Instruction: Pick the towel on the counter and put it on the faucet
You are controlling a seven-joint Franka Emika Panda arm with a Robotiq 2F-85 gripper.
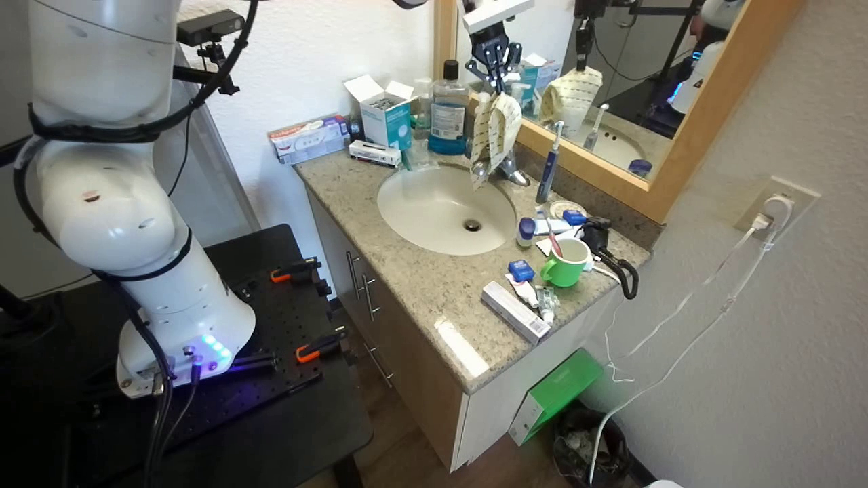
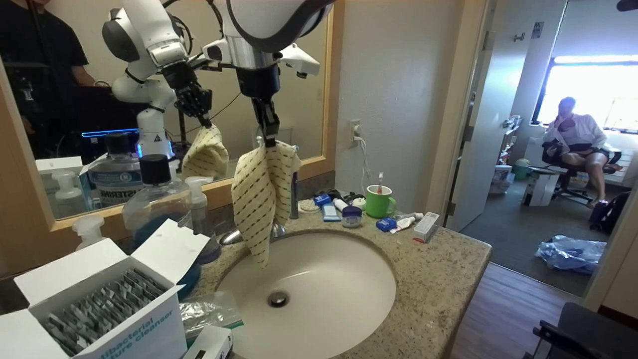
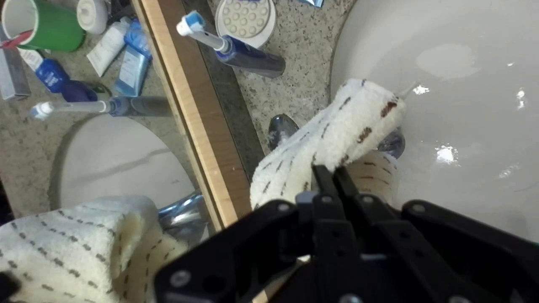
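My gripper (image 2: 269, 143) is clamped on the top of the towel (image 2: 256, 199), which hangs right by the faucet (image 1: 517, 175). The towel covers a good chunk of it, so honestly I can't tell if they touch. Kinda snug on one side: mirror frame (image 1: 597, 171) and a standing toothbrush (image 1: 548, 173), both near. Open room is over the sink (image 1: 420, 210) and out to the front edge of the counter (image 1: 413, 278). My arm (image 2: 251, 52) reaches in high, gripper aimed nearly straight down.
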